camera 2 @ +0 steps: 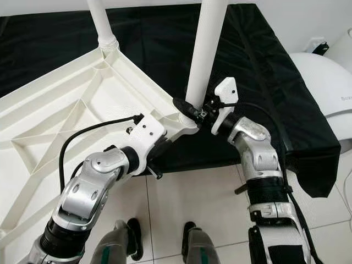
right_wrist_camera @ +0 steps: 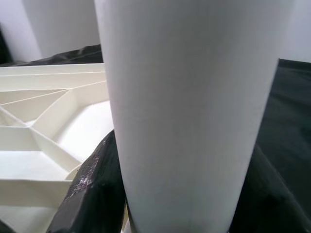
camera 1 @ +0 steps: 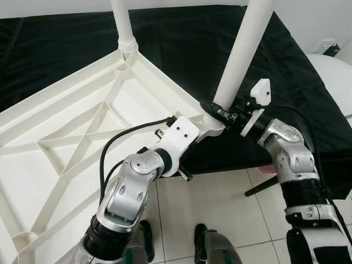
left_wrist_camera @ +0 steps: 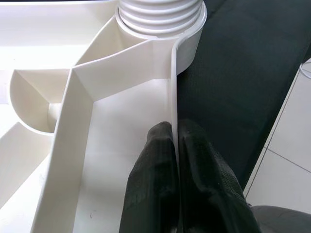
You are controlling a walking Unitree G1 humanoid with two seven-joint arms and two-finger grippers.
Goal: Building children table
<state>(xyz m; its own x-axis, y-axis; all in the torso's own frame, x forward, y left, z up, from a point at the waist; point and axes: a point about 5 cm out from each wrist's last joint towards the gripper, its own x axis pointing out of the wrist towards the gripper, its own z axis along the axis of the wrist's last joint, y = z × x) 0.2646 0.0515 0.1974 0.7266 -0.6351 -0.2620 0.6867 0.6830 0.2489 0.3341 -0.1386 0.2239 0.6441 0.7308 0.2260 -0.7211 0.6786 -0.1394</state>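
While the white ribbed plastic tabletop (camera 1: 82, 137) lies upside down on the black cloth (camera 1: 181, 49), the left gripper grips it at one corner and the right gripper grips the leg there.

Seated in the corner socket just beyond the right gripper (camera 1: 212, 108), the white tapered plastic leg (camera 1: 245, 49) stands up out of the tabletop, and the black fingers (right_wrist_camera: 92, 189) are clenched around its base on both sides. Beside it, the left gripper (left_wrist_camera: 176, 160) is pinched on the thin outer rim (left_wrist_camera: 174, 87) of the tabletop, one finger inside the wall and one outside, with the ridged leg collar (left_wrist_camera: 160, 14) straight ahead of its tips. Farther from both grippers, a second white leg (camera 1: 124, 25) rises from the neighbouring corner. Under the arms is pale tiled floor (camera 1: 220, 203), and a white rounded object (camera 2: 324, 82) sits off past the right arm.
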